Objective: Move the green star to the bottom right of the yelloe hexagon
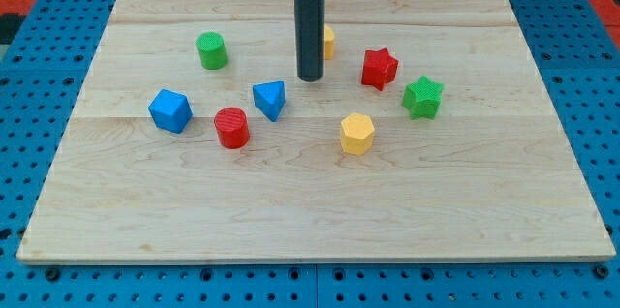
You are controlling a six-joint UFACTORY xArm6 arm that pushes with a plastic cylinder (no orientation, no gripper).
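Near the desk's (310, 211) upper centre, my tip (310, 78) rests apart from every block; no gripper exists, so nothing is held. The green star (422, 97), ridged matte plastic, sits up and right of the faceted yellow hexagon (356, 134), beside the red star (380, 68), not yet pushed downward.

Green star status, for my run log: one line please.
green star: upper right of yellow hexagon | my tip: left of star, apart
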